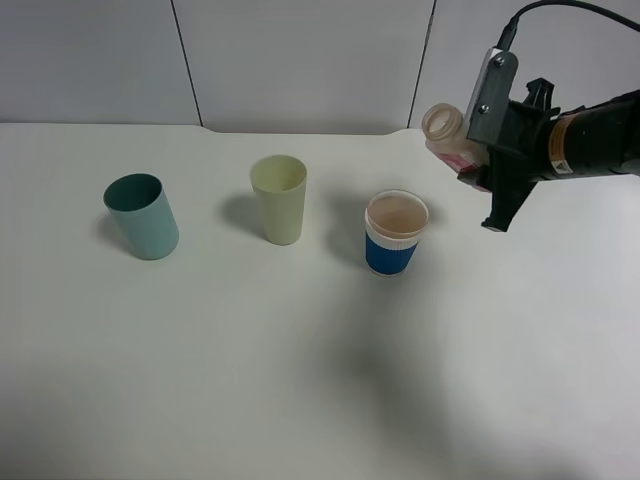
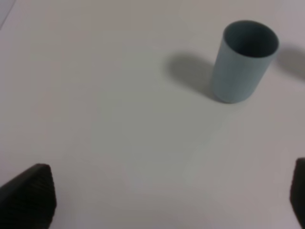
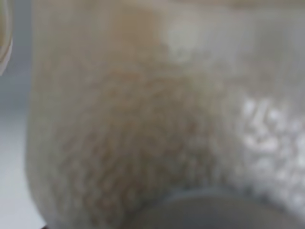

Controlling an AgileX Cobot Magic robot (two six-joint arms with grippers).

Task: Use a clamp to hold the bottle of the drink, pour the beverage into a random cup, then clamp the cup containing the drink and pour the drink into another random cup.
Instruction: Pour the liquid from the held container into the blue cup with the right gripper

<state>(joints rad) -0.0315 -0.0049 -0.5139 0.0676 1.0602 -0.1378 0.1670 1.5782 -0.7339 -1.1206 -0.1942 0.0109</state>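
While the right claw [image 1: 468,160] is pinching the bottle [image 1: 447,135] in the air at the far right of the high view, the bottle is leaning, with its wide round neck pointing up and to the left. Its pink-red label is showing just beside the jaws. The bottle is hanging above the table [image 1: 300,380], higher than the blue cup [image 1: 394,250] and off to that cup's right, apart from it. No stream is showing at its mouth.

The blue cup is standing upright on the table, and the drink [image 1: 397,213] is lying inside it as a pale brown-pink surface just under the clear rim. To its left the yellow cup [image 1: 279,198] is standing upright, near but not touching. Further left, well apart from both, the teal cup [image 1: 142,216] is standing with its open mouth up.

In the right wrist view the bottle [image 3: 143,119] is filling nearly the whole picture, blurred, as a cloudy wall with a faint brownish tint.

In the left wrist view the left claw [image 2: 164,195] is spreading wide, its two dark ridged fingertips [image 2: 28,195] sitting at opposite edges of the picture with only bare table [image 2: 95,95] between them. The teal cup [image 2: 243,62] is standing beyond them, well apart, casting a soft shadow on the table.
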